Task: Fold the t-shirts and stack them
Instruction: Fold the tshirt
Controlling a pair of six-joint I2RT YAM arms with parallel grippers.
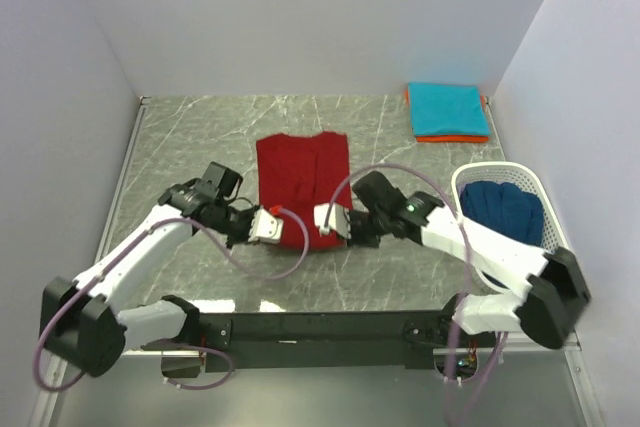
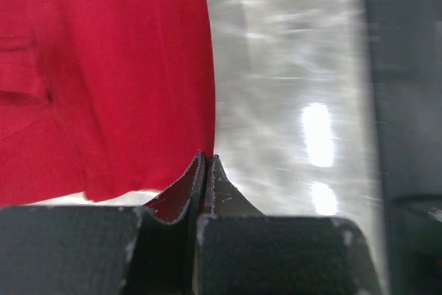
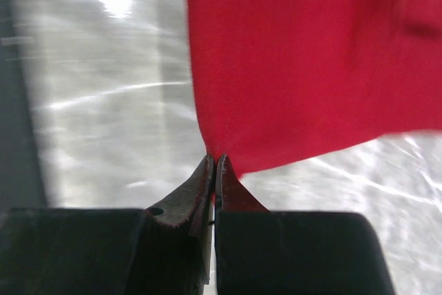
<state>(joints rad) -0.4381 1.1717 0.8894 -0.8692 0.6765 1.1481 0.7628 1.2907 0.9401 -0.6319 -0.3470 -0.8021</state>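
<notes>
As left gripper and right gripper pinch it, red t-shirt drapes smoothly.

red t-shirt; teal t-shirt; orange t-shirt; seemingly navy t-shirt; grey marbled table.

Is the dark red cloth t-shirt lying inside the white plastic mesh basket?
No, the dark red t-shirt lies on the grey marbled table, while the basket holds a navy blue t-shirt.

Table: red shirt, stack, perhaps basket
</notes>
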